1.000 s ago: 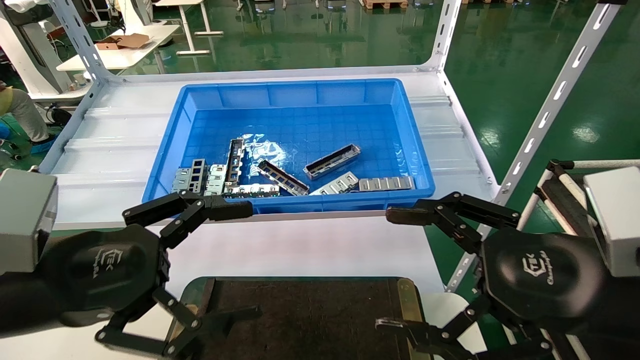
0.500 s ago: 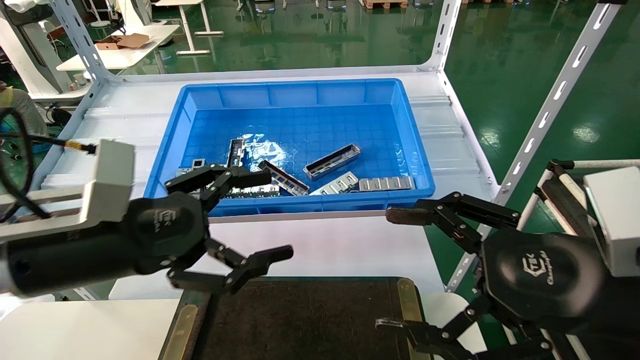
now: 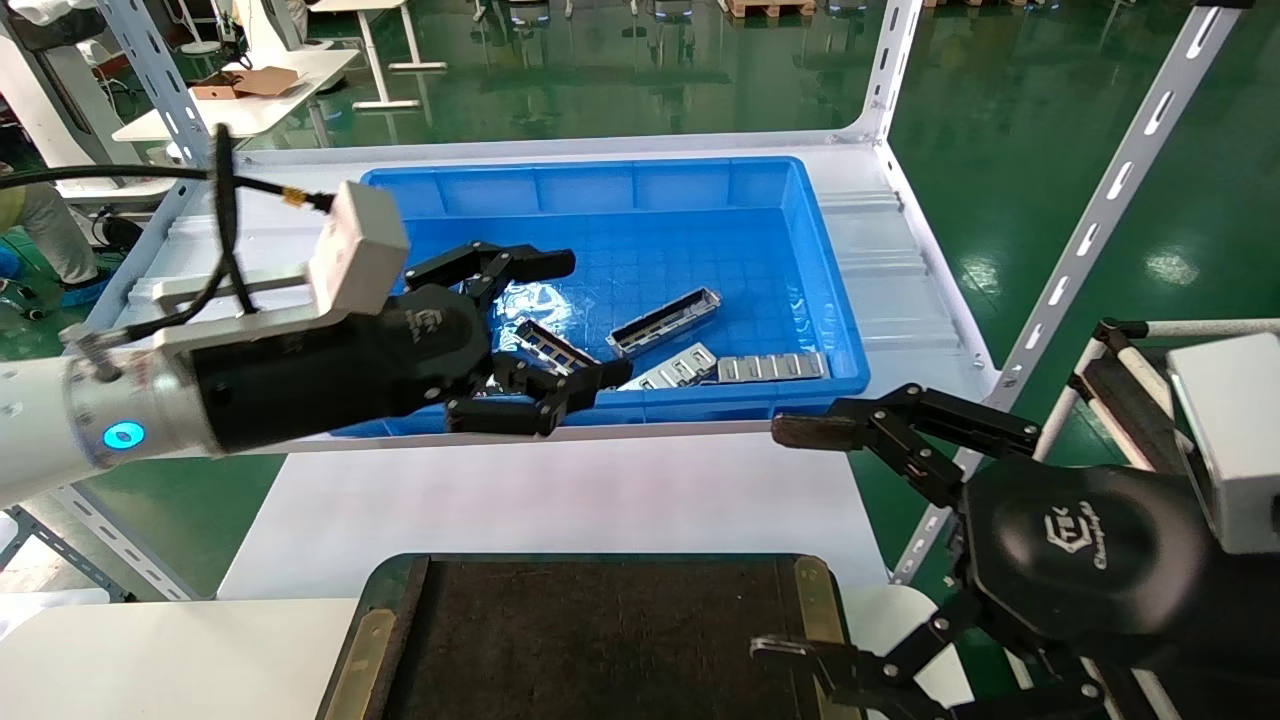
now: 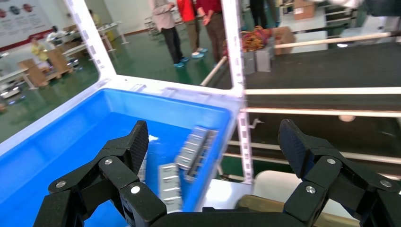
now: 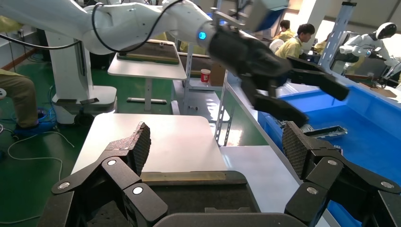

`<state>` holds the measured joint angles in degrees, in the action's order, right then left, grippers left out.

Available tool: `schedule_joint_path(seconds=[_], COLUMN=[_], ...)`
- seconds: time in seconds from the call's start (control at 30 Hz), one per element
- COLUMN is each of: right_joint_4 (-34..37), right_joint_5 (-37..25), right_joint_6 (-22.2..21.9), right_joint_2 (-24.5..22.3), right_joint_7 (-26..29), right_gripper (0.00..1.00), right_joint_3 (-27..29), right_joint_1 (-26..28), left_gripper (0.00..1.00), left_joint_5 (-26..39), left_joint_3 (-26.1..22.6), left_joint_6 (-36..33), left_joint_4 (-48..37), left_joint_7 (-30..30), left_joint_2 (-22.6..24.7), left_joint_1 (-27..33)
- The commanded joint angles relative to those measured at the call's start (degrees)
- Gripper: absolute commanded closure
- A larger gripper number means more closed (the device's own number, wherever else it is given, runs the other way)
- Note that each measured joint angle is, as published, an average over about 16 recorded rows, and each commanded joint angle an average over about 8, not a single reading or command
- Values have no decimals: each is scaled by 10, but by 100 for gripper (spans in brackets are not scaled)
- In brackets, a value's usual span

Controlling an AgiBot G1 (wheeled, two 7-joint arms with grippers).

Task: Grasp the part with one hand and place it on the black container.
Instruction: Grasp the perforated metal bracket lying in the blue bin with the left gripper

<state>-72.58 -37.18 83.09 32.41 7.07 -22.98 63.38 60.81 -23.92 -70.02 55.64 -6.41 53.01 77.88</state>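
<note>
Since the earlier head views the left hand (image 3: pixel 540 330) has swung level from beside the black container (image 3: pixel 600 640) forward over the near-left part of the blue bin (image 3: pixel 610 185). The right hand (image 3: pixel 800 540) has not shifted: it sits parked low at the right, beside the container's right corner, fingers spread and holding nothing.

The left hand's fingers (image 3: pixel 520 262) are spread wide and empty, one set reaching over the bin floor and the other hanging near the front wall. That wide opening looks meant to straddle a narrow piece across its width, so I judge this to be the approach before a grasp, with no contact made.

The part (image 3: pixel 665 322) lies on the bin floor right of the hand, a trough resting at a slant with its open, slotted side up, clear of the other pieces. A second trough (image 3: pixel 550 350) lies just behind the lower fingers and is partly hidden by them; which one the hand is aiming for I cannot tell. Flat windowed plates (image 3: pixel 772 367) lie along the front wall.

The container sits on the white counter (image 3: pixel 560 490) nearest the robot, its dark inside bare, which probably keeps the carry from bin to tray short. Nothing has been placed on it, so the task is at an early stage.
</note>
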Motion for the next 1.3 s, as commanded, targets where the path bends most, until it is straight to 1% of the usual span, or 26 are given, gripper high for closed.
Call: schedule_joint_path(seconds=[0.03, 0.2, 0.43, 0.83, 1.03, 1.3], right_joint_4=[0, 0, 0, 0, 0, 0], right_joint_5=[0, 0, 0, 0, 0, 0], right_joint_6=[0, 0, 0, 0, 0, 0], right_joint_2=[0, 0, 0, 0, 0, 0], right_joint_7=[0, 0, 0, 0, 0, 0], right_gripper=[0, 0, 0, 0, 0, 0], right_joint_3=[0, 0, 0, 0, 0, 0], right_joint_1=[0, 0, 0, 0, 0, 0], left_gripper=[0, 0, 0, 0, 0, 0], left_joint_5=[16, 46, 74, 100, 110, 113], left_joint_3=[-7, -25, -40, -51, -60, -81], left_joint_6=[10, 26, 51, 111, 149, 181], left_joint_4=[-23, -106, -220, -387, -445, -460], left_joint_7=[6, 29, 82, 149, 172, 180], left_joint_2=[16, 65, 129, 214, 242, 250], left_joint_1=[17, 60, 104, 162, 180, 181])
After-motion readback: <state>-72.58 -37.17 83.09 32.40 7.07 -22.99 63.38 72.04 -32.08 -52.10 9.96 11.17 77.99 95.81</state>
